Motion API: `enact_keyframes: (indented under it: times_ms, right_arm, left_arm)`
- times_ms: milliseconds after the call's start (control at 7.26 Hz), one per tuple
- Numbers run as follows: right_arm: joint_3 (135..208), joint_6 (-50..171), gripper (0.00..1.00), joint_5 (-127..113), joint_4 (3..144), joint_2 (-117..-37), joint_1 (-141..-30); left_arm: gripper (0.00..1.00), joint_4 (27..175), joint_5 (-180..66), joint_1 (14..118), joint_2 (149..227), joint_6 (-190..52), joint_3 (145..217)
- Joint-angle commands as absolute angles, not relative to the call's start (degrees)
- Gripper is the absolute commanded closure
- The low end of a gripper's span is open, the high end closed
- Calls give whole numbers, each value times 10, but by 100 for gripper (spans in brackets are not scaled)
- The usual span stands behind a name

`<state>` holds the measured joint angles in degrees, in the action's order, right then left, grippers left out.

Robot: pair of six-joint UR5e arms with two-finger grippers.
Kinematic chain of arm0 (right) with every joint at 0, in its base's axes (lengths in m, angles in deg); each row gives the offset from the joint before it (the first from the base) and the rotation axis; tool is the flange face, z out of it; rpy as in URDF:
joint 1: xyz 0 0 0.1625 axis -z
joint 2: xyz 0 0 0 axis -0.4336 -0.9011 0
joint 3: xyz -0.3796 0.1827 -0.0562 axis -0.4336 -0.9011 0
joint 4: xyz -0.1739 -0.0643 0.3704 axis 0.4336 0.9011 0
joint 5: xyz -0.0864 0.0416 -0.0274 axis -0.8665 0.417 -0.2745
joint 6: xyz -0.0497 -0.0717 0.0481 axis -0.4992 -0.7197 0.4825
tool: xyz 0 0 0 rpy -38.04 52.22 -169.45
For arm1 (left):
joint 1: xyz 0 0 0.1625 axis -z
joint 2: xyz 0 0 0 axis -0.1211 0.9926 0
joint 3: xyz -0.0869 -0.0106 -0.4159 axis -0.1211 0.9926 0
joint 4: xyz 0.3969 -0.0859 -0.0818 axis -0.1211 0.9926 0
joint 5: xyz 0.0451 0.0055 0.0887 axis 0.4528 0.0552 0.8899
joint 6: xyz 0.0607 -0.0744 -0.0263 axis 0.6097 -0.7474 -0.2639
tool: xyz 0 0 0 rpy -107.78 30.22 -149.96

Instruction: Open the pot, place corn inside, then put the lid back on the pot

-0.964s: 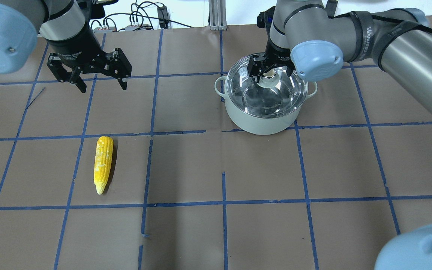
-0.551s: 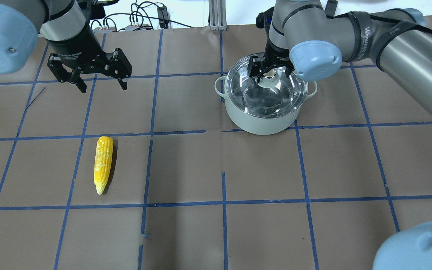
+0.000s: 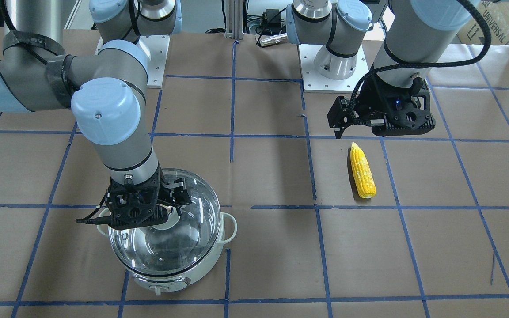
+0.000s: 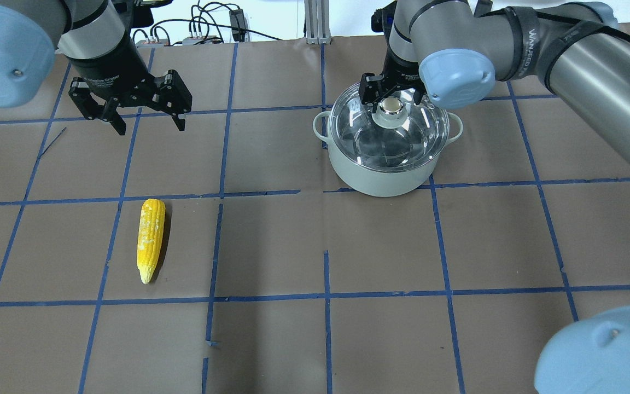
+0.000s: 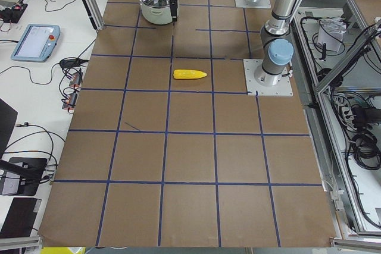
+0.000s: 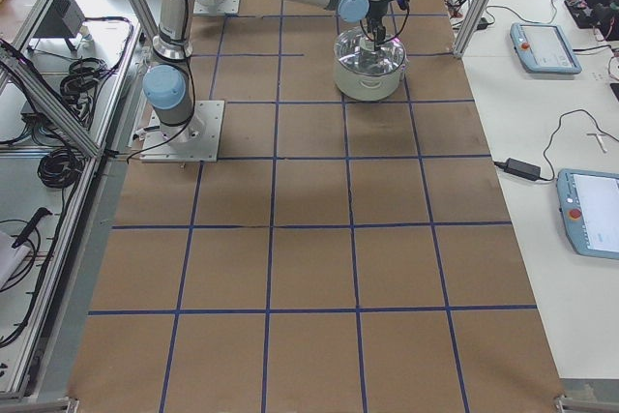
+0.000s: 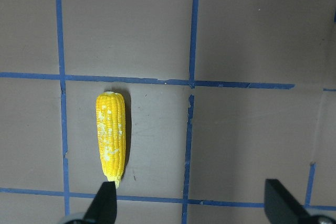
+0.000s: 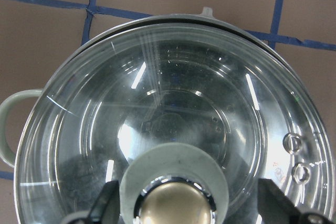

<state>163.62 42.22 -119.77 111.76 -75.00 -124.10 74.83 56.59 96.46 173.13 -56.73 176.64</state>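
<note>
The pale mint pot (image 4: 380, 176) stands at the right back of the table with the clear glass lid (image 4: 409, 143) resting on it. My right gripper (image 4: 392, 101) is open, one finger on each side of the lid's beige-topped knob (image 8: 173, 205), not closed on it. The wrist view shows the lid (image 8: 184, 103) filling the frame. The yellow corn (image 4: 150, 238) lies on the table at the front left, tapered end toward the robot; it also shows in the left wrist view (image 7: 111, 137). My left gripper (image 4: 151, 129) is open and empty, hovering beyond the corn.
The table is brown paper with a blue tape grid (image 4: 326, 298). Cables and a power strip (image 4: 211, 33) lie along the far edge. The arm bases on white plates (image 3: 332, 66) stand at the robot's side.
My right gripper has shifted a little toward the far edge, so more of the lid's knob shows. The lid stays on the pot. The left arm and the corn have not moved.
</note>
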Motion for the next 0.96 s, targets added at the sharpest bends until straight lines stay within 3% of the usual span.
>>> enact_keyframes:
  times_ms: [0, 413, 826]
  right_arm:
    - [1635, 422, 10, -1201, 1118, -748, -1259]
    - [1633, 420, 27, -1201, 1115, -747, -1258]
    - [1632, 415, 35, -1202, 1115, -747, -1252]
  left_arm:
    - [0, 748, 566, 965, 1731, -567, 1768]
    - [0, 744, 566, 965, 1731, -564, 1766]
    - [0, 744, 566, 965, 1731, -564, 1767]
